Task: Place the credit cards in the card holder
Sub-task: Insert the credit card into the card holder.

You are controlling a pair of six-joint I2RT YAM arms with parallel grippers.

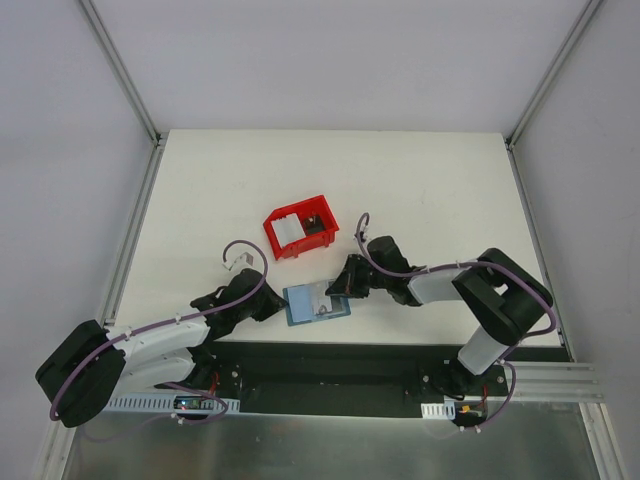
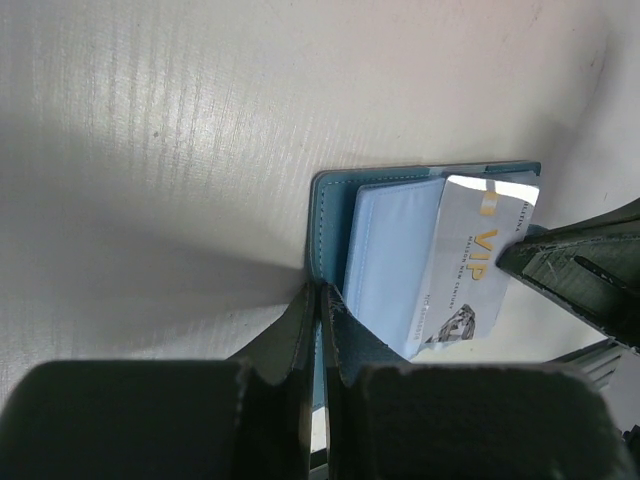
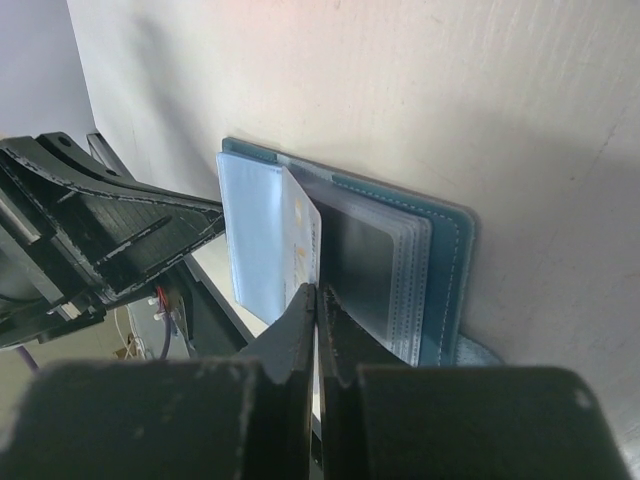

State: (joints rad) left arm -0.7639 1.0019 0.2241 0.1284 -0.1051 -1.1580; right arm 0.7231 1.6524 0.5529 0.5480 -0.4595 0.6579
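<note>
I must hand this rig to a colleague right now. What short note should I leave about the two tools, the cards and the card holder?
Left tool: shut on the edge of the card holder, which lies open on the table.
Right tool: shut on a silver VIP card, held slanted over the holder's open inside.
Done: no card is clearly seated in a pocket yet.
Left: slide this card in, then fetch the pale card from the red bin. Whether more cards lie in there I cannot tell.
</note>
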